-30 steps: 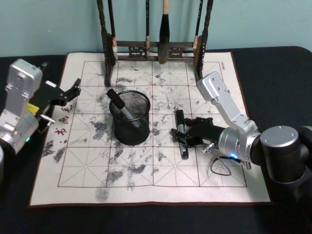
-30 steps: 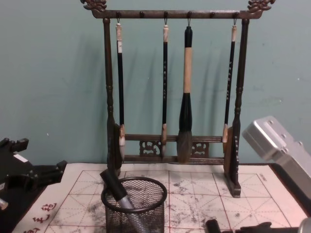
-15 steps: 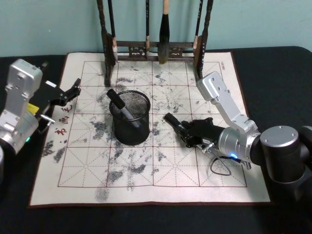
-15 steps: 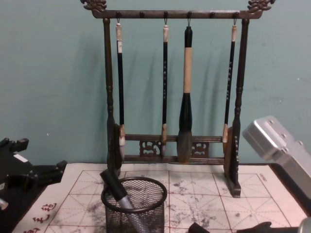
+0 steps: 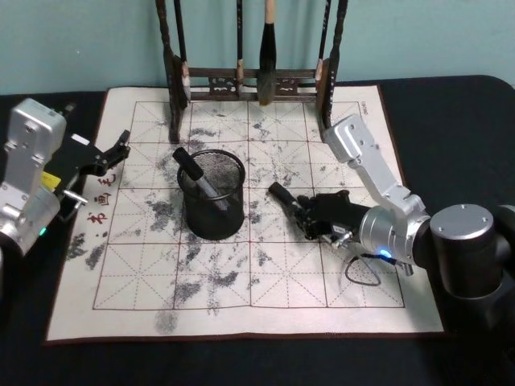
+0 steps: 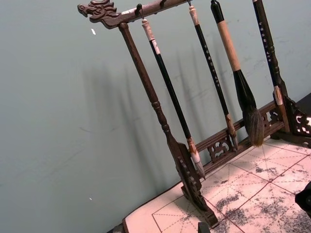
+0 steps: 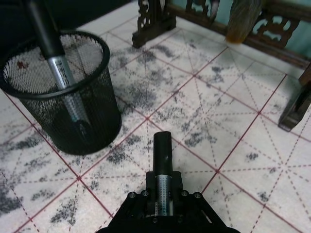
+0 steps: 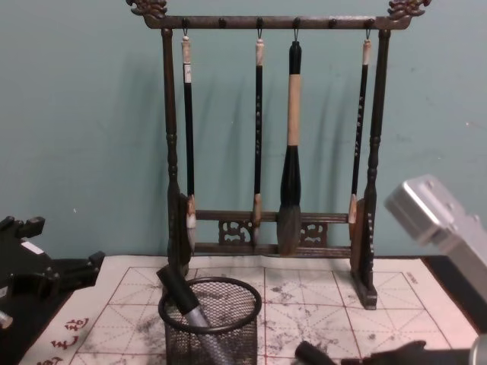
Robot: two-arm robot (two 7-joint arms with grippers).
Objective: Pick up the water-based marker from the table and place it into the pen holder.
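Black wire mesh forms the pen holder (image 5: 212, 195), which stands upright left of centre in the head view, on the white ink-stained mat (image 5: 161, 273) that covers most of the dark tabletop (image 5: 451, 104). One marker (image 5: 195, 171) already leans inside it, cap end jutting over the rim toward the upper left.

Just right of the holder but apart from it, the right gripper (image 5: 306, 212) has its fingers clenched on the water-based marker (image 5: 282, 195). The marker's black end sticks out up and left toward the holder. In the right wrist view, that marker (image 7: 163, 158) runs straight out from between the fingers (image 7: 141, 201), its grey barrel pinched and its black end free, with the pen holder (image 7: 63, 114) at the left of the frame. Whether it clears the mat is hard to tell.

At the left edge of the head view, the left gripper (image 5: 121, 149) hangs over the mat's border, fingers spread and holding nothing. The wooden brush rack (image 5: 249, 80) stands at the top, brushes hanging from it.
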